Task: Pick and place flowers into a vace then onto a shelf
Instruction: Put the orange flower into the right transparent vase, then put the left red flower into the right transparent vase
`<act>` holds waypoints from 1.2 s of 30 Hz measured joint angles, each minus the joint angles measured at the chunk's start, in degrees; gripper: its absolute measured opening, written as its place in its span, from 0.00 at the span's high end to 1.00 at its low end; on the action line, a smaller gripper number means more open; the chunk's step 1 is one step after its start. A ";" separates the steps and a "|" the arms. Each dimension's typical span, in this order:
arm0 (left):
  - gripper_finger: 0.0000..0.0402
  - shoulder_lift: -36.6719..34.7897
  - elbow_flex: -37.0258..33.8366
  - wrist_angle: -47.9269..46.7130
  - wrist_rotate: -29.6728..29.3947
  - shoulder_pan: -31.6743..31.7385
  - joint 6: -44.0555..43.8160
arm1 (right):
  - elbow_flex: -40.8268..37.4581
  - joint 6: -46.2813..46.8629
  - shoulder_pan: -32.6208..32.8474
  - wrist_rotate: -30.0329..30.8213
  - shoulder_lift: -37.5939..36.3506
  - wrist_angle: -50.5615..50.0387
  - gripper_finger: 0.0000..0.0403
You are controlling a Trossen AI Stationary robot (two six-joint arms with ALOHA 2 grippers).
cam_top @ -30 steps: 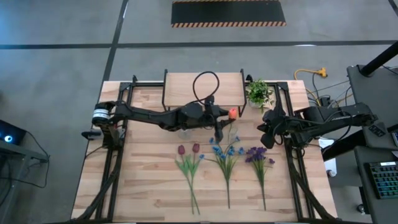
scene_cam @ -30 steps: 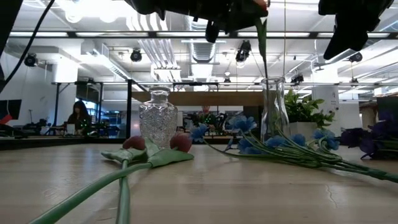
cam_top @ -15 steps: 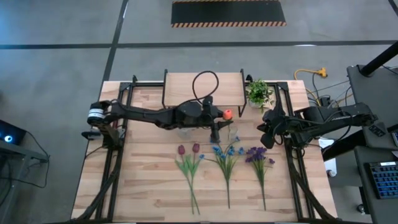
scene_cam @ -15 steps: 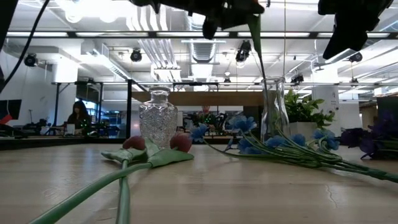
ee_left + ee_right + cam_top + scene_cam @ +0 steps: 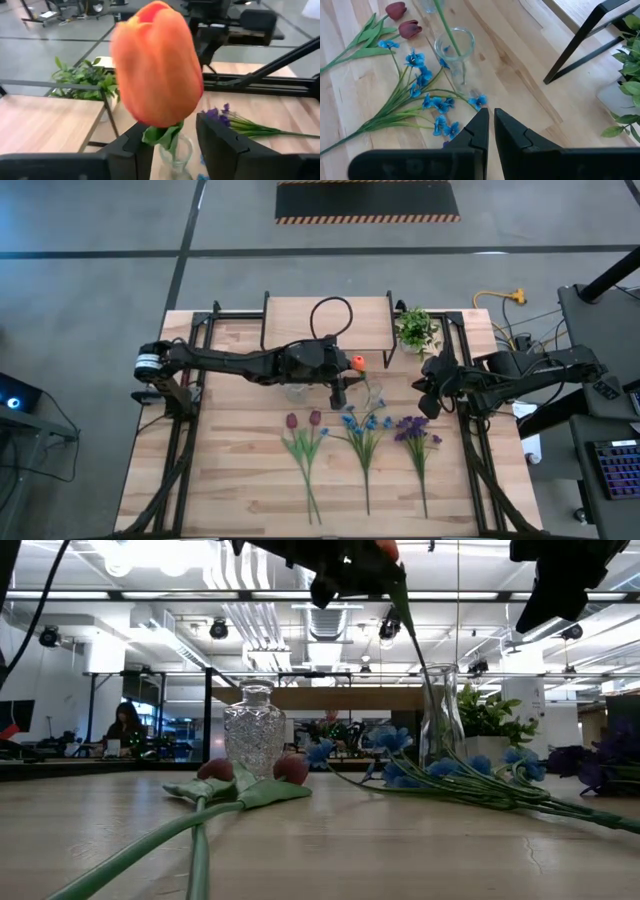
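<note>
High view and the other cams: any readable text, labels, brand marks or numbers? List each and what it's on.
No text can be read in any view.
Right arm: a small pale mark near its outer end, too small to read.
Keyboard at the right edge: keys too small to read.
Striped floor mat: hazard stripes only, no lettering.
Orange tulip, vases, flowers, shelf: no labels.

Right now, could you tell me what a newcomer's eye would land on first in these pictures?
First the orange tulip, held over mid-table by the left gripper, its green stem reaching down into the tall clear glass vase. Then the dark red tulips, blue bunch and purple bunch lying in a row on the plank tabletop.
</note>
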 joint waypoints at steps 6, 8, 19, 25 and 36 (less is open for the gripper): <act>0.49 -0.23 0.00 -1.55 -0.37 0.00 -1.39 | 0.00 0.00 0.00 0.00 0.00 0.03 0.94; 0.43 -0.76 0.00 -3.94 -1.51 -0.02 -1.35 | 0.00 0.00 0.00 0.00 0.00 0.07 0.94; 0.28 -6.79 0.00 -20.73 -6.96 -0.26 -4.51 | 0.00 -0.87 0.00 0.07 -0.01 0.62 0.94; 0.28 -12.98 -0.04 -34.78 -1.21 -2.65 -14.01 | -0.04 -2.82 0.00 0.17 0.00 1.20 0.94; 0.28 -19.03 -5.38 -52.56 -5.50 -13.17 -46.76 | -0.09 -6.63 -0.02 0.20 0.11 2.68 0.94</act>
